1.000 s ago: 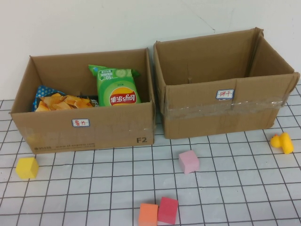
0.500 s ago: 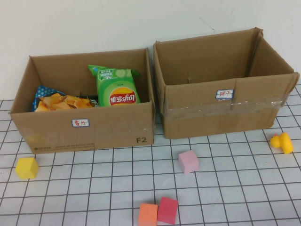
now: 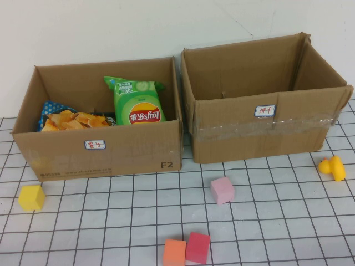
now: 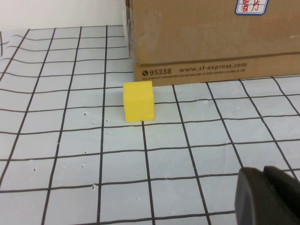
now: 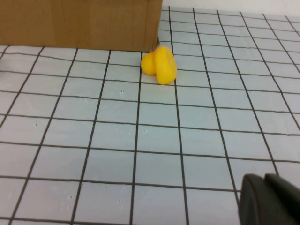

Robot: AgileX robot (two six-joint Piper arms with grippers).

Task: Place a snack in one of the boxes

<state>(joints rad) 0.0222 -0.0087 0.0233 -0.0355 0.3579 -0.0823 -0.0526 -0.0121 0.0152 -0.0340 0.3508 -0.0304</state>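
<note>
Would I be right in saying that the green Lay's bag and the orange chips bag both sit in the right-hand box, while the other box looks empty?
Not quite: the high view shows the green Lay's bag and the orange chips bag in the left-hand box; the right-hand box looks empty. Only a dark edge of each pincer, the left pincer and the right pincer, shows in its wrist view.

You're looking at a plain white wall (image 3: 111,27) behind a white tabletop with a black grid (image 3: 111,221); the light seems soft and even.
</note>
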